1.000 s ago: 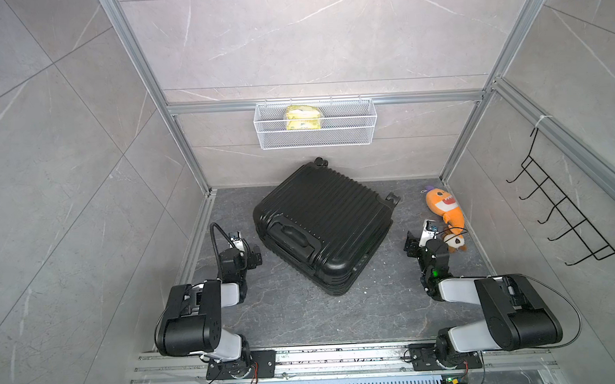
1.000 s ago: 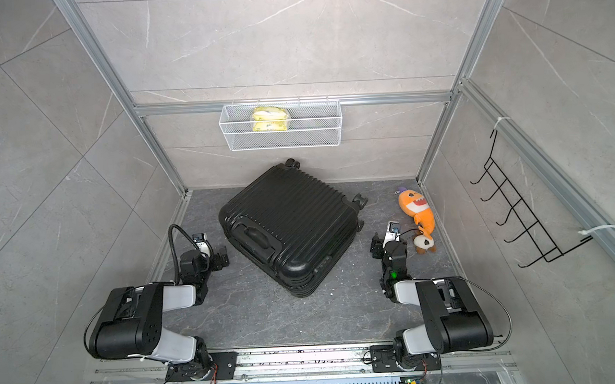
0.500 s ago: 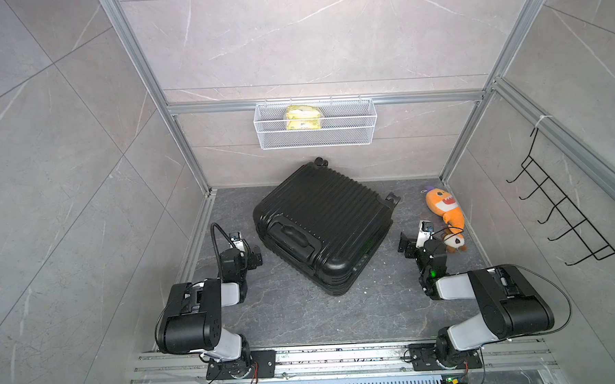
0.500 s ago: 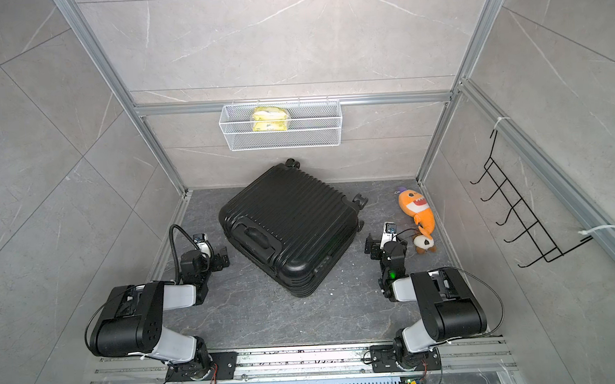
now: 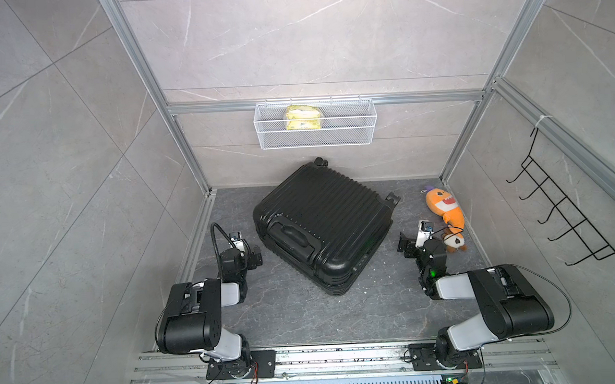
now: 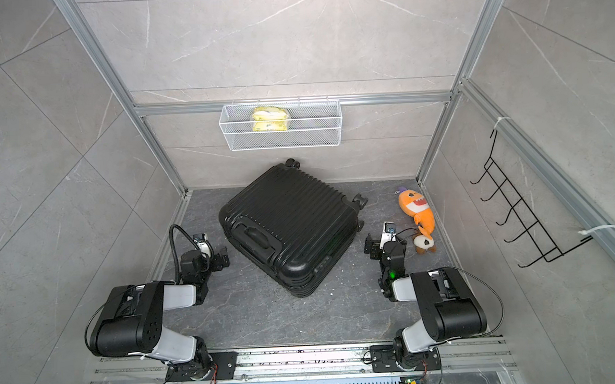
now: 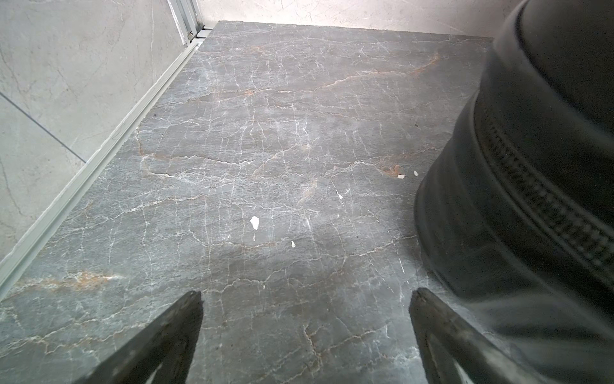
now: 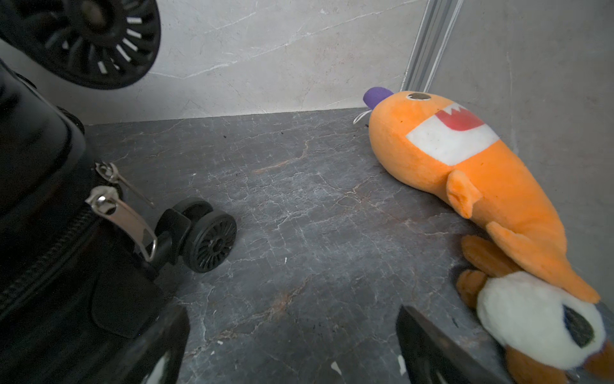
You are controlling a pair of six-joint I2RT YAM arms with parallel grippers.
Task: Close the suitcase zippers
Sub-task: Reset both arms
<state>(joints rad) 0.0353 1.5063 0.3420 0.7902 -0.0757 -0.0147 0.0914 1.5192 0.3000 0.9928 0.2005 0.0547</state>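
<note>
Suitcase (image 5: 323, 224): lay flat between the grippers. Zippers (image 8: 121, 216): two silver pulls side by side on the seam by a caster wheel (image 8: 209, 239), just off the nearer right gripper (image 8: 292, 316), jaws wide, empty. Left gripper (image 7: 305, 296): wide, empty

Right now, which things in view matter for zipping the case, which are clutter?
Job: black ribbed hard-shell suitcase; its black zipper track; silver metal zipper pulls.
Lying about: orange plush fish; brown-and-white plush toy; white wire basket; yellow packet inside it.
</note>
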